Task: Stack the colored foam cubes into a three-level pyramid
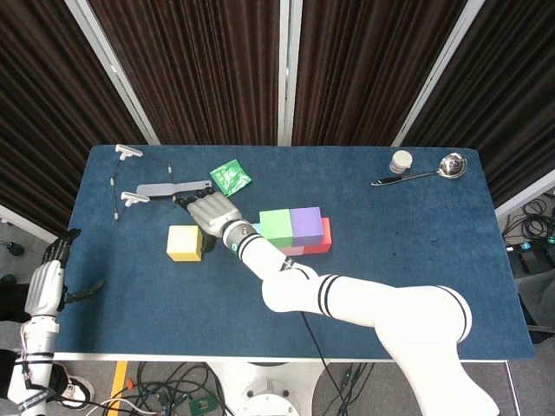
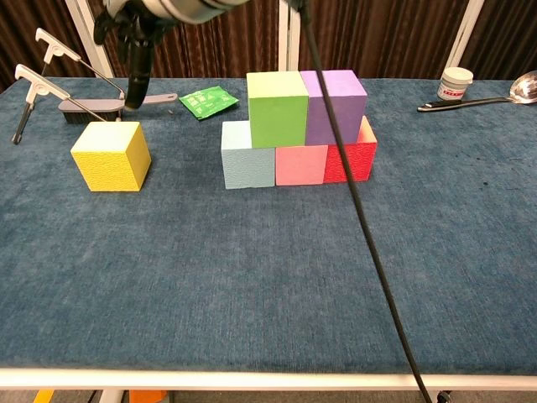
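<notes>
A robot lab: blue-felt table (image 1: pixel 434 260), dark curtains (image 1: pixel 208 69) behind, loose cables (image 1: pixel 173 390) on the floor.

Head cam: set high, aimed steeply down, whole table (image 1: pixel 416 286) seen from afar. Chest cam: set low at near edge, angled down over tabletop, closer. Shared: stacked cubes (image 1: pixel 290 232), yellow cube (image 2: pixel 111 156).

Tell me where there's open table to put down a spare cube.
The near strip in front of the cube stack and yellow cube is bare, as is the stretch between stack and ladle. The far-left corner is crowded: brush, green packet, right hand.
</notes>
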### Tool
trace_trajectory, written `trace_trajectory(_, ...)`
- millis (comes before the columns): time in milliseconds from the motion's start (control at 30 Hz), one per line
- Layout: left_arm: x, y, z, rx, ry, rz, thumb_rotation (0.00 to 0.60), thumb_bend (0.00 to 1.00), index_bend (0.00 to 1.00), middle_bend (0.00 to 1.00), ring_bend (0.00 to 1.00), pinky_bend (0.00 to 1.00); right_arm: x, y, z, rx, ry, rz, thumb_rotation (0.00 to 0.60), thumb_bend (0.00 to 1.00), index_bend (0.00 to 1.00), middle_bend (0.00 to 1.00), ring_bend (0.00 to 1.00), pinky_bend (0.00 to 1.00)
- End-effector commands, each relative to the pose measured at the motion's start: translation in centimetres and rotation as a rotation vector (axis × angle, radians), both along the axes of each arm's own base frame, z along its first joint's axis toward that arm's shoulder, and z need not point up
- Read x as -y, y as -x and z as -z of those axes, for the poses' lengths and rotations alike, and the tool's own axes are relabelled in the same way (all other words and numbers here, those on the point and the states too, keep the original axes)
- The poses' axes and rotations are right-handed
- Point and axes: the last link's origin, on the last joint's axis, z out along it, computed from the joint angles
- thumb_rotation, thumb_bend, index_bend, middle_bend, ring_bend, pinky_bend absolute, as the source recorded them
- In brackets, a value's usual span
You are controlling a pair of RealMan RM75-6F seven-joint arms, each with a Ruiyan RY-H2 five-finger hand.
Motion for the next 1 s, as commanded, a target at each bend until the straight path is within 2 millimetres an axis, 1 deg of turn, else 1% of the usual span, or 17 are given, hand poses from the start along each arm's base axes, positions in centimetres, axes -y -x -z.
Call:
trace_trajectory(33, -1.5, -1.8, 1.0, 0.031, 0.024, 0.065, 0.6, 0.17, 0.07, 0.05, 0.0, 0.0, 0.1, 1.2, -3.3, 0.019, 0.075, 0.013, 0.6, 0.09, 0.0, 0.12, 0.0, 0.0)
trace_trajectory(67, -2.0, -2.3, 1.6, 0.031, 0.041, 0.083, 0.6, 0.17, 0.07, 0.05, 0.0, 0.0, 0.0, 1.6, -4.1, 0.025, 0.089, 0.02, 0.6, 0.09, 0.0, 0.12, 0.0, 0.0)
trace_trajectory(100, -2.6, -3.0, 2.5, 0.036, 0.067, 0.104, 0.6, 0.17, 0.06, 0.05, 0.0, 0.0, -0.1, 2.2, -5.2, 0.03, 0.107, 0.03, 0.6, 0.09, 0.0, 0.12, 0.0, 0.0)
trace_trajectory(233, -4.8, -5.4, 5.6, 0.048, 0.137, 0.172, 0.6, 0.17, 0.05, 0.05, 0.0, 0.0, -0.5, 4.4, -8.2, 0.048, 0.155, 0.064, 0.6, 0.09, 0.0, 0.12, 0.0, 0.0)
trace_trajectory(300, -5.7, -6.0, 6.5, 0.016, 0.149, 0.202, 0.6, 0.17, 0.05, 0.05, 0.0, 0.0, -0.7, 5.4, -9.4, 0.064, 0.172, 0.08, 0.6, 0.09, 0.0, 0.12, 0.0, 0.0)
trace_trajectory(400, -6.8, -6.7, 8.0, 0.035, 0.188, 0.21, 0.6, 0.17, 0.05, 0.05, 0.0, 0.0, -0.9, 7.2, -11.5, 0.092, 0.203, 0.107, 0.6, 0.09, 0.0, 0.12, 0.0, 0.0)
trace_trajectory(533, -7.2, -6.5, 9.3, 0.033, 0.208, 0.201, 0.6, 0.17, 0.05, 0.07, 0.0, 0.0, -1.1, 9.3, -13.4, 0.124, 0.231, 0.141, 0.6, 0.09, 0.0, 0.12, 0.0, 0.0)
trace_trajectory(633, -7.5, -6.2, 10.3, 0.045, 0.22, 0.189, 0.6, 0.17, 0.05, 0.09, 0.0, 0.0, -1.3, 10.5, -14.5, 0.142, 0.244, 0.157, 0.6, 0.09, 0.0, 0.12, 0.0, 0.0)
trace_trajectory(733, -8.2, -6.1, 11.2, 0.059, 0.226, 0.18, 0.6, 0.17, 0.05, 0.11, 0.0, 0.0, -1.5, 11.5, -15.2, 0.148, 0.255, 0.163, 0.6, 0.09, 0.0, 0.12, 0.0, 0.0)
trace_trajectory(900, -9.8, -5.9, 11.9, 0.077, 0.226, 0.167, 0.6, 0.18, 0.05, 0.14, 0.0, 0.0, -2.0, 12.9, -16.2, 0.154, 0.275, 0.17, 0.6, 0.09, 0.0, 0.12, 0.0, 0.0)
trace_trajectory(1000, -10.3, -5.8, 12.4, 0.084, 0.245, 0.159, 0.6, 0.19, 0.05, 0.17, 0.0, 0.0, -2.1, 13.6, -16.7, 0.156, 0.283, 0.178, 0.6, 0.09, 0.0, 0.12, 0.0, 0.0)
